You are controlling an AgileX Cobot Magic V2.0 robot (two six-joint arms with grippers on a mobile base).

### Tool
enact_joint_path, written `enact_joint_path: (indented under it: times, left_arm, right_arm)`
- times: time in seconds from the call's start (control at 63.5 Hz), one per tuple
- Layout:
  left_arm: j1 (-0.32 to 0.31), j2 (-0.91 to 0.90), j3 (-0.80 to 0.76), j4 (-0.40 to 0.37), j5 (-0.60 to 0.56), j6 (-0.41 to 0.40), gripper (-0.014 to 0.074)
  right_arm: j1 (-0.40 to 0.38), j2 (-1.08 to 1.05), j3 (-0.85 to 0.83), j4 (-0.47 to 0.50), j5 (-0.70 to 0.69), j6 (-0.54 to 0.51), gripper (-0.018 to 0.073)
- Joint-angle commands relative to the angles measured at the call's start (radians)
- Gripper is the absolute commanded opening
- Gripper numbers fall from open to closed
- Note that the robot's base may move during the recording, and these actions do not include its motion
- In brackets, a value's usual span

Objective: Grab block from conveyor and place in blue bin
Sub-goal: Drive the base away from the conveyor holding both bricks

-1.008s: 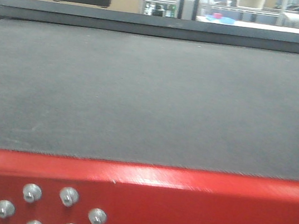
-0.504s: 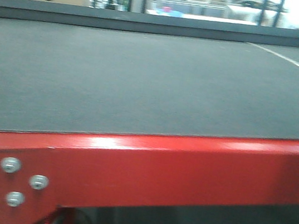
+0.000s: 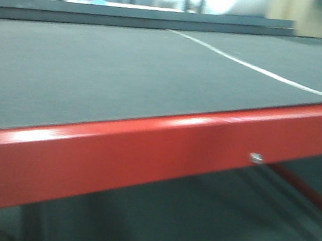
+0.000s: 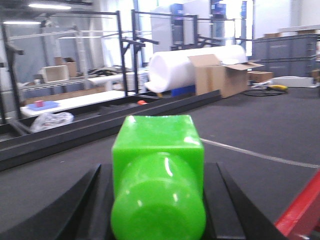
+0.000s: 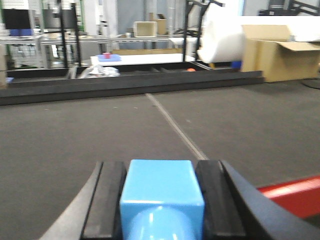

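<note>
As the grey conveyor (image 3: 94,80) fronts warehouse racks (image 4: 125,50), the left gripper (image 4: 157,200) clamps a green block (image 4: 157,145), its long axis toward the camera. The right gripper (image 5: 161,200) clamps a blue block (image 5: 161,185).

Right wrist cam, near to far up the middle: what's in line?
blue block → grey belt → dark rail → white table
</note>
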Motion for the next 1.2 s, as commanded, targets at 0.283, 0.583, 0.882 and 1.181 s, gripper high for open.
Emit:
enact_joint_path:
  times: [0.283,0.583,0.882,1.181]
  left_arm:
    - [0.004,-0.008,-0.001,-0.011,-0.016,0.002,-0.0111]
    - [0.004,-0.008,-0.001,-0.011,-0.016,0.002,-0.0111]
    - [0.004,-0.007,-0.001,-0.011,-0.018,0.002,-0.0111]
    - [0.004,-0.007,-0.001,-0.011,-0.021,0.002,-0.0111]
  right_arm:
    - [0.004,-0.007,0.002,-0.005,-0.021,-0.001,-0.0162]
    - [0.004,-0.007,0.002,-0.005,-0.021,-0.001,-0.0162]
    - [0.004,-0.007,0.002,-0.005,-0.021,-0.001,-0.0162]
    - [0.004,-0.007,0.002,-0.005,-0.021,-0.001,-0.0162]
